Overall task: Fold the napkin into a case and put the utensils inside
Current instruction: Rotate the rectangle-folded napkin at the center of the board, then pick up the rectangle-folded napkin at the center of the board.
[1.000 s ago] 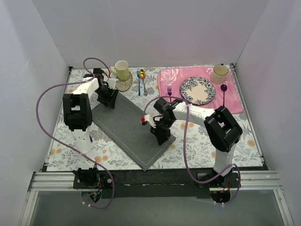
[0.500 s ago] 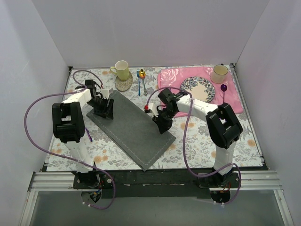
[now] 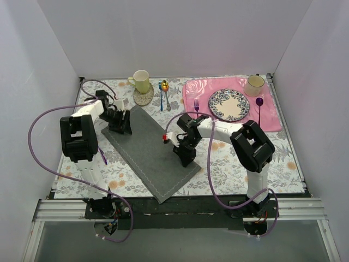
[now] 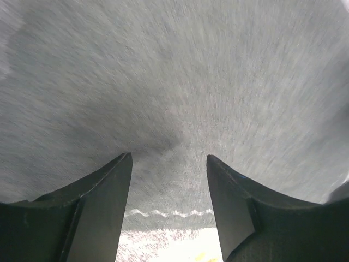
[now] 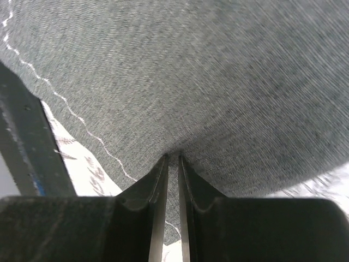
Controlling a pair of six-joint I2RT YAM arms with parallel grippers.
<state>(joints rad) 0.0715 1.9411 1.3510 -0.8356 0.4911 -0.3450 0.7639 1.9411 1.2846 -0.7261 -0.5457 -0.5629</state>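
The dark grey napkin (image 3: 150,153) lies flat and slanted across the floral table cover. At its far left edge my left gripper (image 3: 121,124) is down on the cloth with jaws open (image 4: 169,158); the white-stitched hem shows between its fingers (image 4: 98,207). My right gripper (image 3: 184,154) is at the napkin's right edge, shut and pressing on the cloth (image 5: 173,157). The utensils lie beyond the napkin's far end: a silver fork (image 3: 168,103) and a gold spoon bowl (image 3: 164,85).
A blue-handled utensil (image 3: 161,101) lies beside them. A yellow mug (image 3: 141,81) stands on a coaster. The pink placemat (image 3: 272,117) carries a patterned plate (image 3: 229,105), a cup (image 3: 254,84), a purple fork (image 3: 196,103) and a purple spoon (image 3: 259,103). White walls enclose three sides.
The napkin has slid a little toward the near left. The left arm's elbow swung left and its gripper shifted a little toward the near side. The right gripper went back, then returned.
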